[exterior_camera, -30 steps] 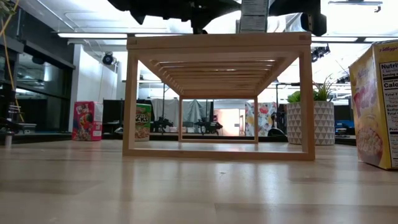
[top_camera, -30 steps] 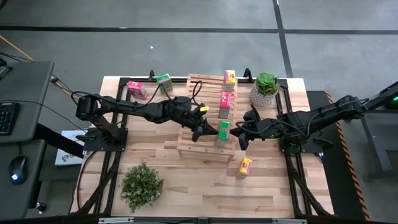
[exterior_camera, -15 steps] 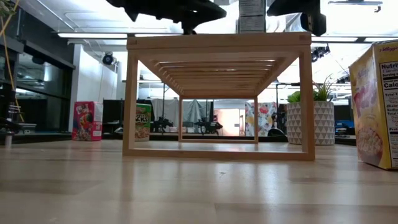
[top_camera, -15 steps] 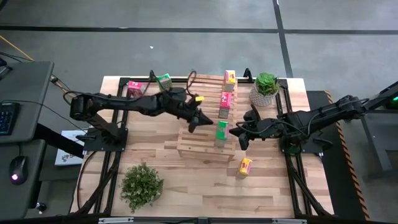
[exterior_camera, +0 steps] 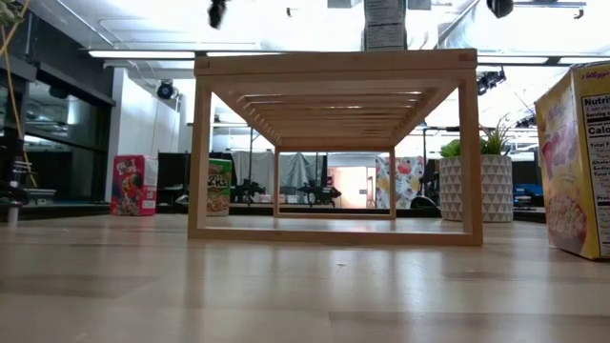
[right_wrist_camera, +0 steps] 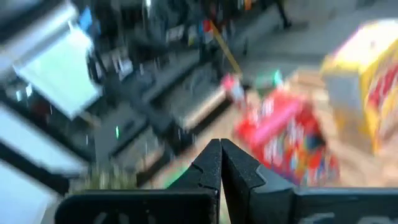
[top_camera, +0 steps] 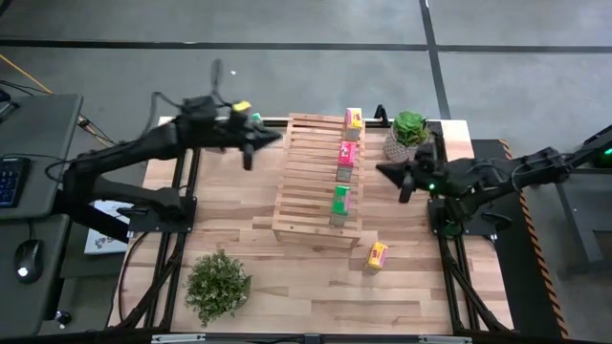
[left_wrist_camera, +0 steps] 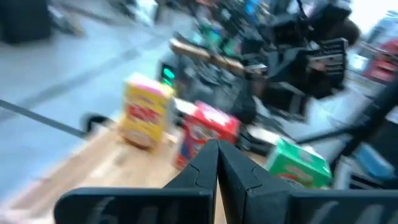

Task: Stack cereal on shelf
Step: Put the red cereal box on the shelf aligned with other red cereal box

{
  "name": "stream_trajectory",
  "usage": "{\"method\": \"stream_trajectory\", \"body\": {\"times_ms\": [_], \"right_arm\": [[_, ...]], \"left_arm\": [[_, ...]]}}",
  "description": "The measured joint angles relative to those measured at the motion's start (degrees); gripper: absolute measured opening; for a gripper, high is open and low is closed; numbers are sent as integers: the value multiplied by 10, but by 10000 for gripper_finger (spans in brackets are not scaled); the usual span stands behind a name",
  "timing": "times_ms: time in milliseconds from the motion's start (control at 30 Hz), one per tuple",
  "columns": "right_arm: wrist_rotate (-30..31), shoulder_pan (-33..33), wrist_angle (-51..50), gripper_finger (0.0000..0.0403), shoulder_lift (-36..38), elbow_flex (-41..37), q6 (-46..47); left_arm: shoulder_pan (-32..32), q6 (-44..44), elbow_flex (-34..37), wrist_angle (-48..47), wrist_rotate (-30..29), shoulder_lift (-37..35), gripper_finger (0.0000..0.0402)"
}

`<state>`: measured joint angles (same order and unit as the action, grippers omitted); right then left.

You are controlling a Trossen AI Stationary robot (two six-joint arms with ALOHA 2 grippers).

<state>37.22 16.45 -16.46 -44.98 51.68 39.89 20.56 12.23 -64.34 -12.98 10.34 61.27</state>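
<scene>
1. The left gripper [top_camera: 251, 145] hangs just left of the shelf's far part, fingers pressed together on nothing, as the left wrist view [left_wrist_camera: 216, 163] shows. Two boxes should lie by the table's far left corner; from above the arm covers them, but the low view shows a red box [exterior_camera: 128, 185] and a green box [exterior_camera: 219, 186] there.
2. The shelf [top_camera: 304, 186] stands mid-table, its long axis running near edge to far edge. Along its right side sit a yellow box on the shelf [top_camera: 354, 118], a pink box [top_camera: 347, 154] and a green box on the shelf [top_camera: 340, 200].
3. A yellow box on the table [top_camera: 377, 255] lies off the shelf's near right corner, long axis slanting. It's nearer the right arm, I'd judge.
4. The right gripper [top_camera: 400, 179] hovers right of the shelf, clenched empty; the yellow box on the table lies toward the near edge from it.
</scene>
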Motion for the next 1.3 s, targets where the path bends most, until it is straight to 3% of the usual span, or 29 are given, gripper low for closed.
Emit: {"method": "stream_trajectory", "body": {"times_ms": [133, 300, 667, 800, 1000, 1167, 1300], "right_arm": [[43, 0, 108, 0, 4, 0, -89], [50, -11, 206, 0, -12, 0, -211], [52, -84, 215, 17, -16, 0, -203], [46, -106, 206, 67, -16, 0, -177], [23, -133, 155, 136, -16, 0, -129], [-15, -147, 121, 153, -16, 0, -113], [-32, -150, 112, 154, -16, 0, -117]], "left_arm": [[5, -15, 0, -42, -68, -62, 1], [5, -20, 0, -89, -115, -106, 1], [12, -46, -1, -146, -154, -108, 10], [53, -39, 0, -232, -160, -88, 55], [152, -62, -42, -432, -158, -26, 162], [224, -106, -93, -557, -157, 51, 251], [253, -162, -131, -644, -166, 126, 294]]}}
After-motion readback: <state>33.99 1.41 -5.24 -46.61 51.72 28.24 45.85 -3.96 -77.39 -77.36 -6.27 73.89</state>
